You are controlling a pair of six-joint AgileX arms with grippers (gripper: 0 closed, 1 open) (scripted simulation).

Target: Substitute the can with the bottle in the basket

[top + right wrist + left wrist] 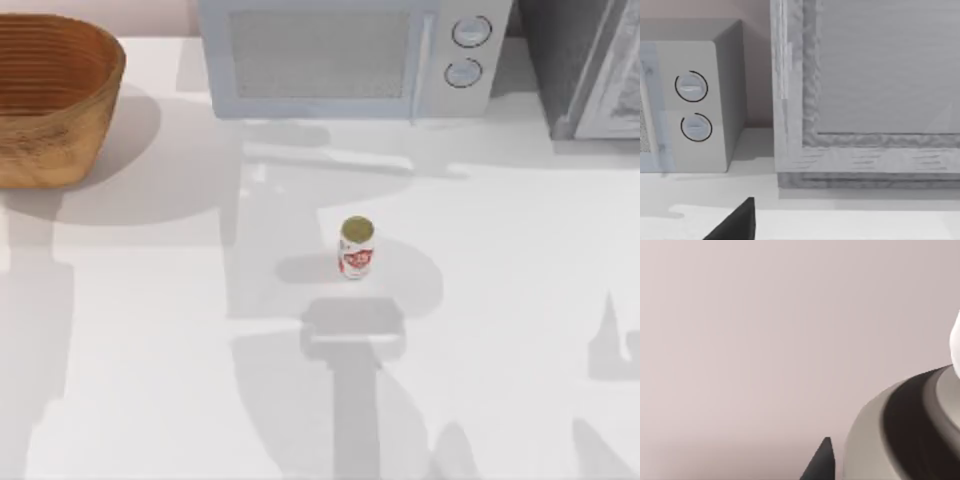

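We saw the can point(356, 247) standing upright mid-table, well apart from the basket point(60, 120) at the far left corner. A fingertip point(821, 462) of our left gripper and one point(737, 223) of our right showed; their spread we could not tell.

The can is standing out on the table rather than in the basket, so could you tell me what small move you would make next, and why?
Probably bring an arm toward the far left, ready to load the basket. The can stands upright mid-table, well apart from the basket, so the removal looks done. I see no bottle by the microwave, so finding it comes first.
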